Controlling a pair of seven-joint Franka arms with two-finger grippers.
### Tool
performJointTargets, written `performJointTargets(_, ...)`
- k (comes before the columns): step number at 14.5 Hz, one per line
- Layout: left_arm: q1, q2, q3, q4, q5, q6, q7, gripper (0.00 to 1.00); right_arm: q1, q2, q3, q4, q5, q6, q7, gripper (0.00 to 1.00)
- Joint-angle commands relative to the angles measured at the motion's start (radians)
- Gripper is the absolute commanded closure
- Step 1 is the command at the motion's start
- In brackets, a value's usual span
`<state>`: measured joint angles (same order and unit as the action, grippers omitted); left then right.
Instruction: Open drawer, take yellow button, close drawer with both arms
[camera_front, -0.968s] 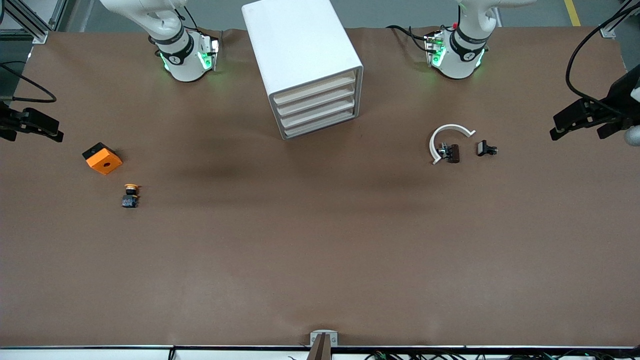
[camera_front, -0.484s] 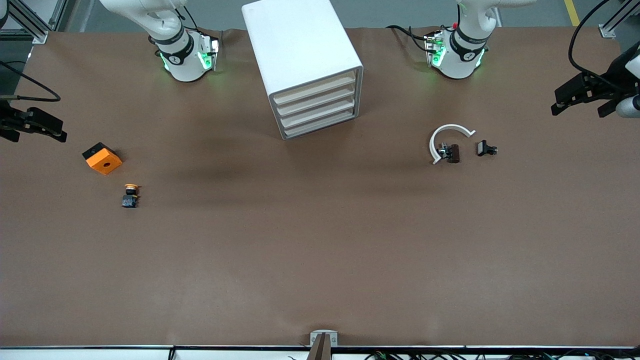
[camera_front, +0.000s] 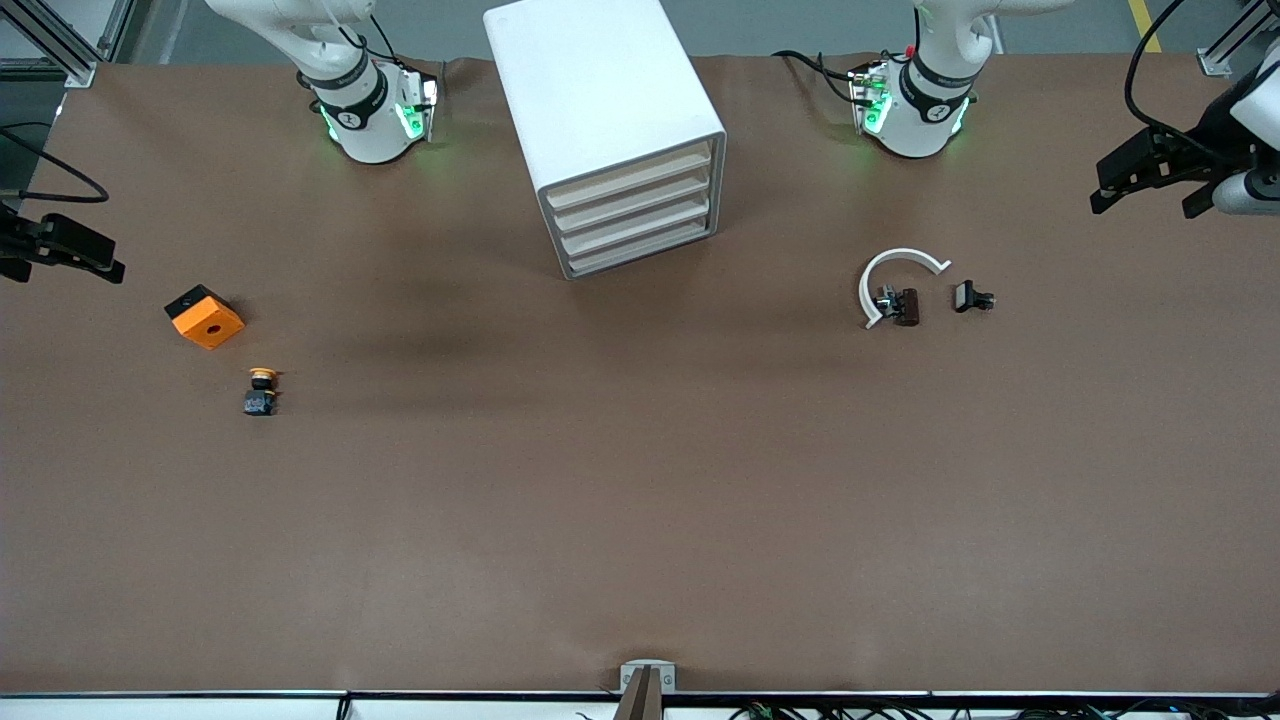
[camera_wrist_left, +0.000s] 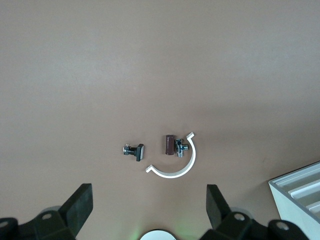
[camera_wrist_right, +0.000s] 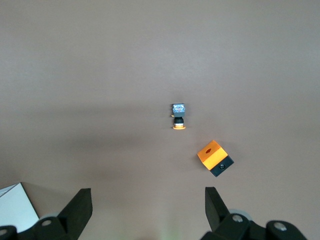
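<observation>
The white cabinet (camera_front: 600, 110) stands between the two arm bases, and all of its beige drawer fronts (camera_front: 632, 215) are shut. The button (camera_front: 261, 390), a dark body with a yellow-orange cap, lies on the table toward the right arm's end, and it also shows in the right wrist view (camera_wrist_right: 178, 116). My right gripper (camera_front: 62, 262) hangs open and empty over the table's edge at that end, with wide-apart fingers (camera_wrist_right: 80, 207). My left gripper (camera_front: 1142, 205) hangs open and empty over the table edge at the left arm's end, fingers (camera_wrist_left: 80, 205) spread.
An orange block (camera_front: 204, 317) with a black hole sits beside the button, farther from the front camera. Toward the left arm's end lie a white curved band (camera_front: 893, 262) and two dark clips (camera_front: 905, 305) (camera_front: 972, 297). A cabinet corner (camera_wrist_left: 300, 192) shows in the left wrist view.
The left gripper has drifted toward the bases' side of the table and a little inward. The right gripper has barely shifted. Nothing on the table has moved.
</observation>
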<state>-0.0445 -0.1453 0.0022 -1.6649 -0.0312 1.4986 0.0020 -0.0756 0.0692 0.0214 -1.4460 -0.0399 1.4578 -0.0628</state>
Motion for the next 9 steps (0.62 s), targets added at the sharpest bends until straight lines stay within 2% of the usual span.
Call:
performJointTargets(1, -0.005, 0.001, -0.016, -0.006, 0.022, 0.025, -0.020, 0.00, -0.021, 0.020, 0.046, 0.050, 0.001, -0.011, 0.014, 0.00)
performJointTargets(4, -0.005, -0.002, -0.043, -0.006, 0.025, 0.012, -0.027, 0.00, -0.020, 0.024, 0.045, 0.064, 0.008, 0.032, 0.015, 0.00)
performJointTargets(9, 0.005, -0.007, -0.036, -0.006, 0.024, 0.002, -0.066, 0.00, 0.031, 0.024, 0.028, 0.079, 0.006, 0.035, 0.015, 0.00)
